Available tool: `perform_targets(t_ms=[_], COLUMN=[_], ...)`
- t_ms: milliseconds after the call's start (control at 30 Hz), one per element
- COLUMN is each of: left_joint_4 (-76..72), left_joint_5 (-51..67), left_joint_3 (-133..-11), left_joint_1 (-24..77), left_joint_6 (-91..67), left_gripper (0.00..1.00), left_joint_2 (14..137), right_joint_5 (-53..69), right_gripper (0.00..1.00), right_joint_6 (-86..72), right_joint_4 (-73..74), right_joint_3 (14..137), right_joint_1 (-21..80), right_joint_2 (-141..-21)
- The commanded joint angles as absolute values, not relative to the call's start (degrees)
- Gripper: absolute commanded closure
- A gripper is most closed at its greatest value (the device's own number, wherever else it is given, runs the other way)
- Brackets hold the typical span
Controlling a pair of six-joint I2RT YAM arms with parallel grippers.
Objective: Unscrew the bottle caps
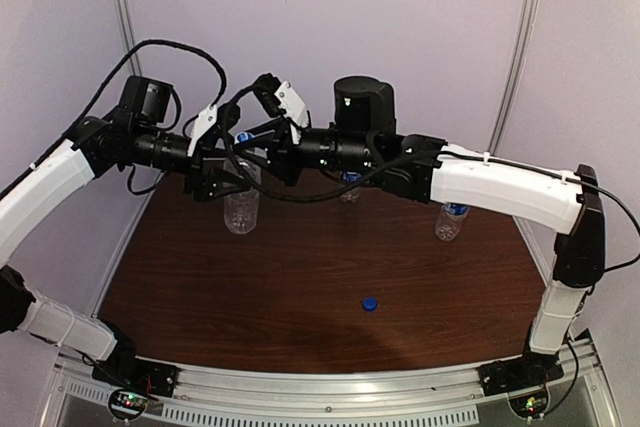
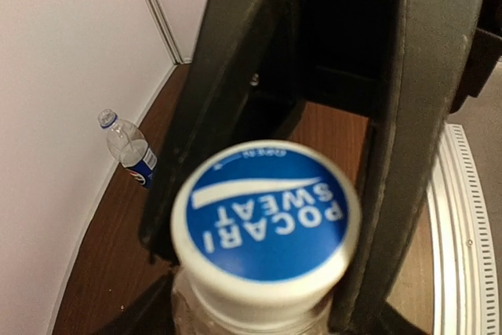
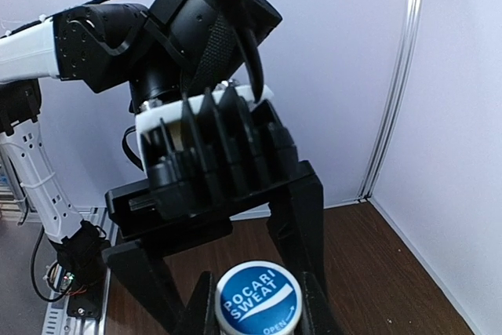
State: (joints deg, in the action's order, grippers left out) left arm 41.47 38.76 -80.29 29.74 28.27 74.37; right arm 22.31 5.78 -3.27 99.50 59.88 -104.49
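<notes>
The cap is a round white plastic screw top. Its flat face is a glossy blue disc printed POCARI SWEAT in white. It sits on the neck of a clear bottle over the left part of the dark wood-grain table. The right gripper pinches the cap, with one matte black finger against each side. The left gripper straddles the bottle lower down with its fingers well spread, but I cannot tell whether they press on it. A solid blue cap lies alone nearer the front. A second bottle, clear with a blue label, stands at the far right.
</notes>
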Motion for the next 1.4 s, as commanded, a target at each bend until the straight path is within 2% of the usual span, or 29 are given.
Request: perform_targets(t_ms=[0,100,233,333,500,667,700,933,967,1067,1100,1200,1367], left_joint_4=[33.7,25.4,9.2,8.4,6.9,5.8,6.0,7.3,7.6,9.0,9.6,10.0,3.4], left_joint_5=[34.2,30.1,23.3,16.2,15.2,14.7,14.5,14.4,14.4,15.2,15.0,10.6,-2.9], left_joint_3=[-76.5,-68.4,-57.4,-58.5,-57.8,-57.5,-57.8,-57.6,-57.5,-56.6,-56.0,-53.3,-50.2], left_joint_1=[30.1,30.1,33.6,36.8,37.1,37.2,37.2,37.1,37.1,37.1,37.1,37.1,37.2], left_joint_6=[23.6,17.4,16.8,16.9,19.0,19.6,19.7,20.2,20.5,24.3,26.8,34.8,48.2], left_gripper=[0.04,0.03,0.03,0.03,0.03,0.25,0.32,0.55,0.57,0.59,0.59,0.59,0.67], left_joint_2=[72.1,67.5,60.6,63.5,64.4,64.0,63.9,63.4,63.2,62.4,62.2,61.3,61.2], right_joint_5=[22.5,20.2,15.6,14.7,13.8,13.6,13.5,16.0,16.7,20.7,23.9,28.3,22.8], right_gripper=[1.0,1.0,1.0,1.0,1.0,1.0,1.0,0.99,0.88,0.13,0.02,0.0,0.0], right_joint_6=[1.0,-6.8,-16.1,-19.9,-21.9,-21.8,-21.7,-23.0,-23.1,-23.2,-23.7,-25.3,-28.6], right_joint_4=[-3.5,-11.2,-27.2,-31.1,-32.1,-31.8,-31.5,-29.3,-28.1,-23.4,-21.1,-13.1,0.9], right_joint_3=[100.6,96.3,86.5,84.4,83.6,83.7,83.8,83.8,83.8,83.9,84.3,85.8,87.9], right_joint_1=[59.7,58.8,58.5,58.5,58.5,58.4,58.4,56.9,56.5,54.3,53.4,50.9,51.2], right_joint_2=[-103.1,-99.9,-96.3,-96.5,-97.1,-97.4,-97.5,-97.3,-97.0,-95.4,-94.7,-92.0,-90.1])
